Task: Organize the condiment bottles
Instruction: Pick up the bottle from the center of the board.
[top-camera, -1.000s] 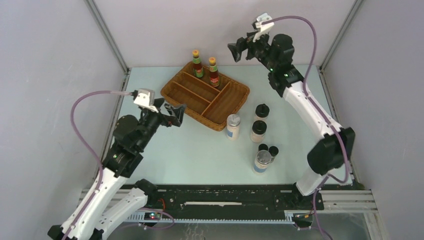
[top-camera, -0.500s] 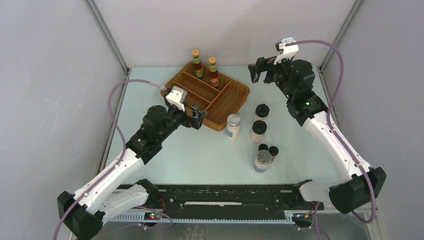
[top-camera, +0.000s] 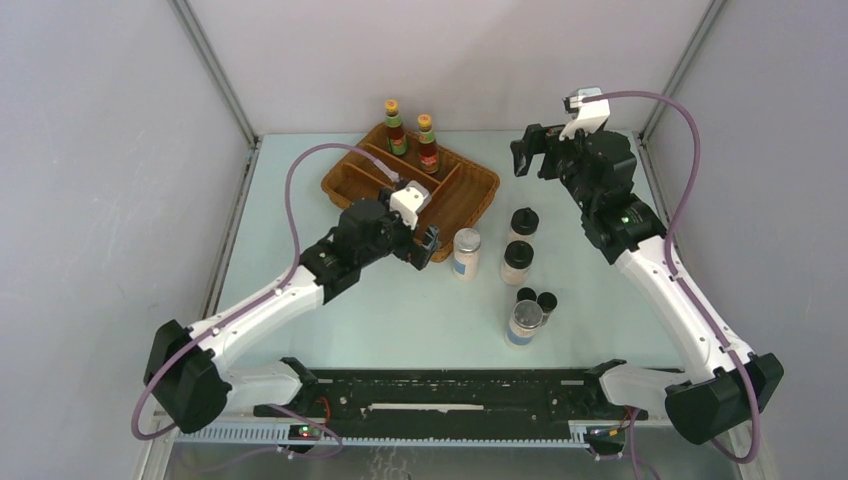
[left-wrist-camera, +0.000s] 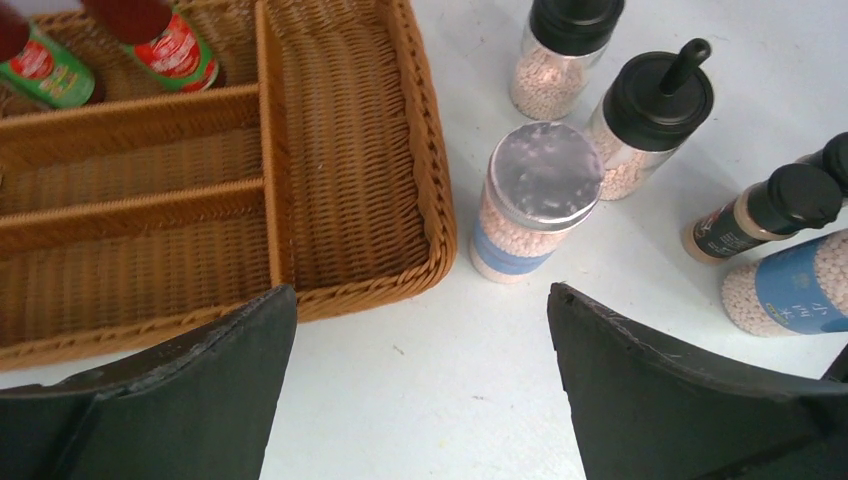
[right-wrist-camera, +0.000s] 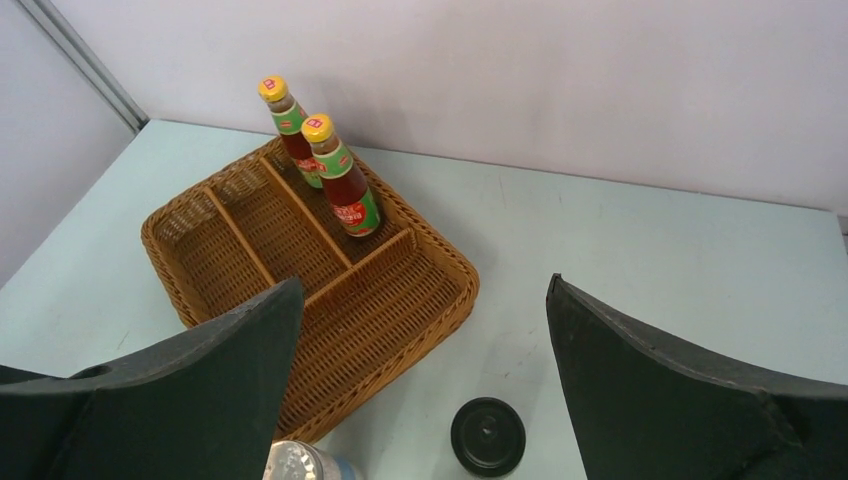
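Observation:
Two red sauce bottles (top-camera: 392, 128) (top-camera: 428, 146) stand in the far compartment of the wicker tray (top-camera: 470, 205). On the table to its right stand a silver-lidded jar (top-camera: 466, 253), two black-capped shakers (top-camera: 524, 225) (top-camera: 517, 262), two tiny dark vials (top-camera: 526, 296) (top-camera: 547, 301) and a second jar (top-camera: 524, 323). My left gripper (top-camera: 424, 246) is open and empty, just left of the first jar (left-wrist-camera: 535, 205), over the tray's near corner. My right gripper (top-camera: 524, 157) is open and empty, high above the table right of the tray; below it shows a shaker cap (right-wrist-camera: 487, 436).
The tray (left-wrist-camera: 350, 170) has several long compartments, all without bottles except the far one. Metal frame posts and grey walls close in the table at the back and sides. The arm bases sit on a black rail along the near edge.
My left arm has moved right and lower, from the tray's left side to its near corner beside the silver-lidded jar. My right arm has swung right and lower. No bottle has moved.

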